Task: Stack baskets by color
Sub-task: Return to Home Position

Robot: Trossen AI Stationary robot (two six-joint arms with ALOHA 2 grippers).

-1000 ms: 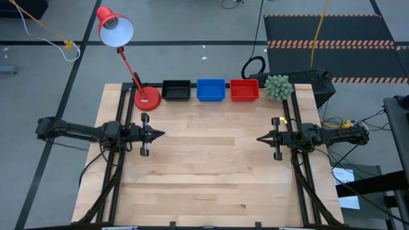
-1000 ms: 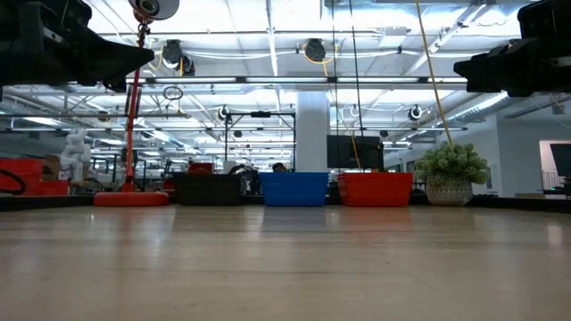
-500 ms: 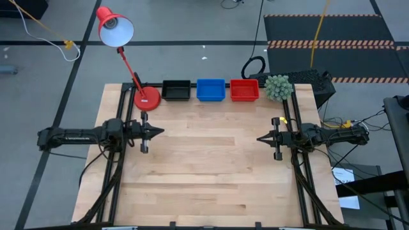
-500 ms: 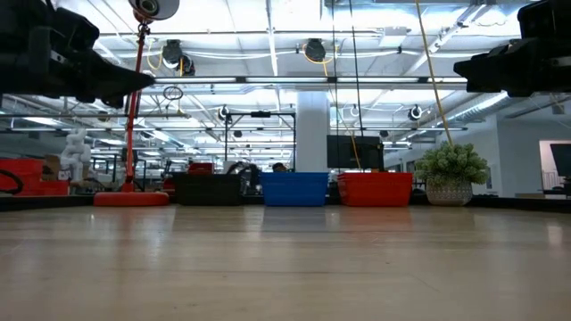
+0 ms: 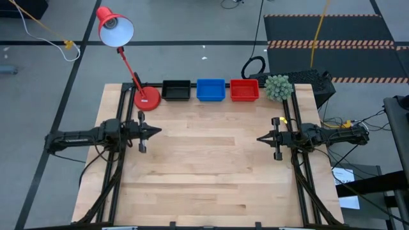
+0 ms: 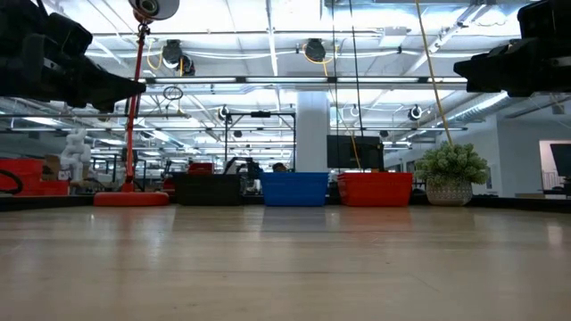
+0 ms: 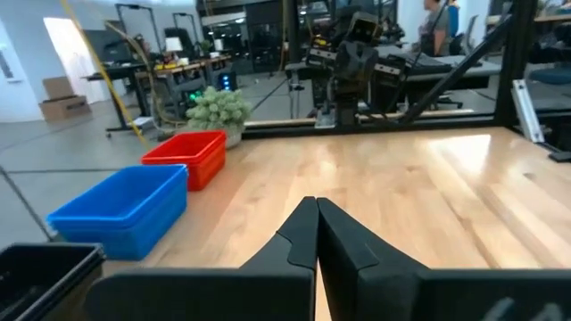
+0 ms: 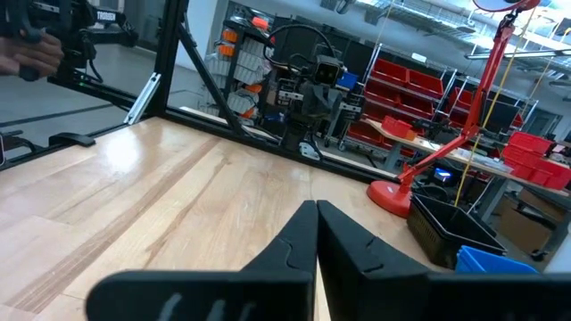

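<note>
Left tool [image 5: 158, 132]: fingers pressed together, holding nothing; it hangs above the desk [image 5: 211, 179], well apart from the blue baskets [image 5: 210, 89], forward of them and off to their black-basket side.

Right tool [image 5: 259, 138]: fingers likewise closed on nothing; well apart from the blue baskets, forward of them and off to their red-basket side. The two tools point at each other across the bare middle.

Surface: pale wooden plank desk, bordered along both sides by black rails [image 5: 299, 172].

Task items: blue baskets at the middle of the far edge; black baskets [image 5: 176, 90] just beside them on one side, red baskets [image 5: 244, 89] just beside them on the other. All three sit level in one row. How many lie in each pile cannot be told.

Other items: red lamp base [image 5: 147, 98] beyond the black baskets from the blue; potted plant [image 5: 277, 87] beyond the red baskets from the blue.

Room: large workshop hall with ceiling lights, a white pillar [image 6: 312, 129] behind the blue baskets, grey floor marked with dark lines.

Open room: everything forward of the blue baskets is bare wood.

Arm pose: both arms stretched low and level, reaching inward from the desk's sides.
</note>
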